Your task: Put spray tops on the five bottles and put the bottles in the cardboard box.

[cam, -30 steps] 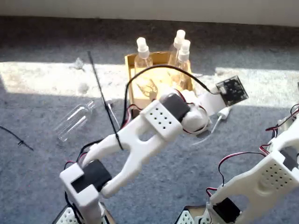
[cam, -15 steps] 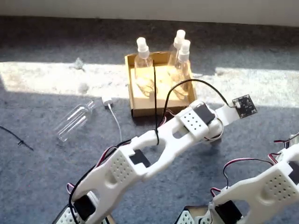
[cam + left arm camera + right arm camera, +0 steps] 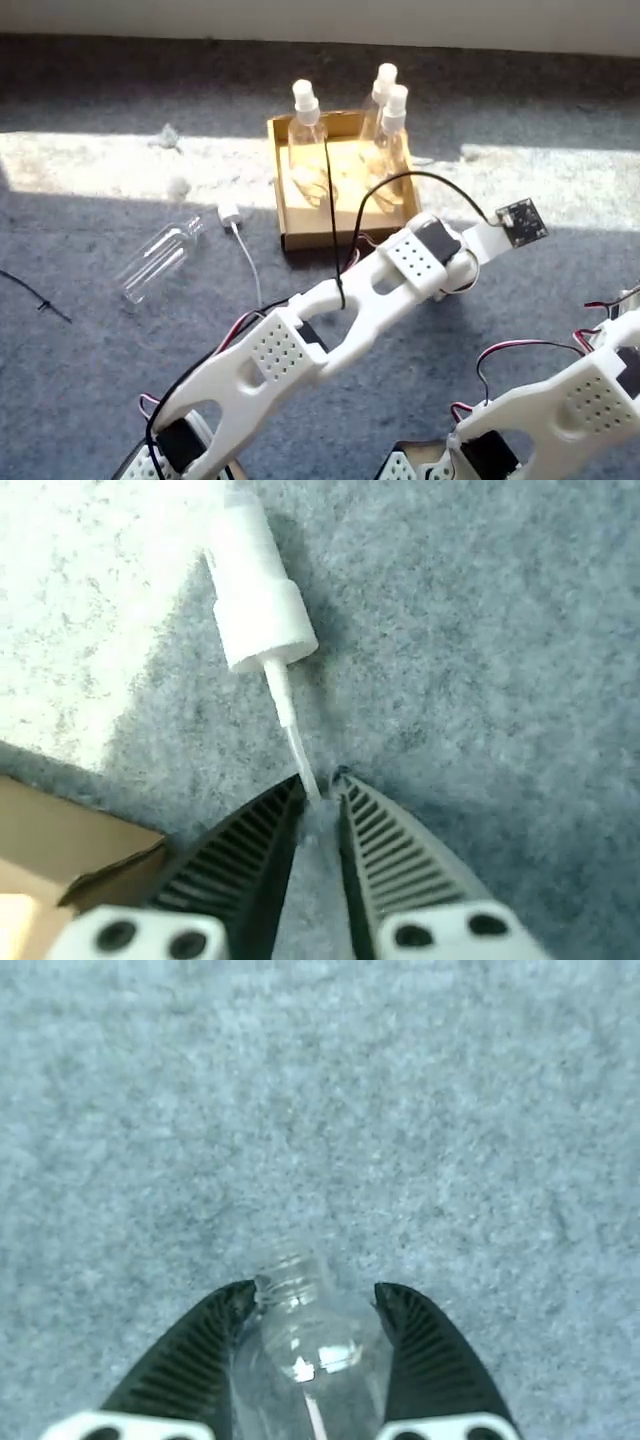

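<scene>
The left claw (image 3: pixel 320 785) is sitting narrow, its tips apparently pinching the thin tube of a spray top (image 3: pixel 255 590) lying on the grey carpet (image 3: pixel 480 630) beside the cardboard box (image 3: pixel 60 850). The right claw (image 3: pixel 312 1300) is gripping an uncapped bottle (image 3: pixel 305 1360) by its shoulders, just below the neck. Three capped bottles (image 3: pixel 305 130) are standing upright inside the box

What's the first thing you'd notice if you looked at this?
Three bottles with spray tops stand in the sunlit cardboard box on the carpet. Beside it the left gripper pinches the thin tube of a loose spray top, and the right gripper holds an uncapped bottle.
</scene>
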Available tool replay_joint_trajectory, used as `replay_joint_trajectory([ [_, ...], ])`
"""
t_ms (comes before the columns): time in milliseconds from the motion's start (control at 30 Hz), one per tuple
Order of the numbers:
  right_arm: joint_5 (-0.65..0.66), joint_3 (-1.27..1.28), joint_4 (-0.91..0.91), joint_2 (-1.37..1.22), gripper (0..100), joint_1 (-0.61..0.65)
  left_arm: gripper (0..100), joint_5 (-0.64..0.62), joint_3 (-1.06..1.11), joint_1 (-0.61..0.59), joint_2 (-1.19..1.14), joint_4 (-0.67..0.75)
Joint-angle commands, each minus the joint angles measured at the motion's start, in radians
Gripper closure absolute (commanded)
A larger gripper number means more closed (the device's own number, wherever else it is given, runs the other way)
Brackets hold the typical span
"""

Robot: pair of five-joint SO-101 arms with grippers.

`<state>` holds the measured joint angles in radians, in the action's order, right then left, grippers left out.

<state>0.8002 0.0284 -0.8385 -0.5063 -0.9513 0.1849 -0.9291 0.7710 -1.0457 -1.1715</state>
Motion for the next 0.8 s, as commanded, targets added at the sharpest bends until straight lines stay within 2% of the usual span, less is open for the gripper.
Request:
replay_joint_trajectory([
  [0,0.011,0.016,0.005,-0.024,96.8,-0.016,99,-0.008,-0.041,-0.030,0.012,-0.066],
  [100,0.011,0.016,0.004,-0.022,96.8,-0.016,100,-0.008,-0.097,-0.038,0.035,-0.157],
  [233,0.011,0.022,-0.004,-0.021,96.8,0.001,100,-0.003,-0.228,-0.041,0.084,-0.402],
  [333,0.005,0.016,-0.102,-0.019,96.8,0.044,100,-0.003,-0.315,-0.062,0.110,-0.608],
  [400,-0.002,0.015,-0.188,-0.016,96.8,0.085,100,-0.002,-0.278,-0.107,0.140,-0.629],
  [500,-0.055,0.008,-0.228,0.038,96.9,0.166,100,0.037,-0.122,-0.165,0.214,-0.629],
  [600,-0.064,0.019,-0.234,0.150,96.9,0.251,100,0.051,0.171,-0.202,0.344,-0.628],
  [767,-0.069,0.182,-0.240,0.367,96.9,0.387,100,0.135,0.613,-0.257,0.636,-0.598],
])
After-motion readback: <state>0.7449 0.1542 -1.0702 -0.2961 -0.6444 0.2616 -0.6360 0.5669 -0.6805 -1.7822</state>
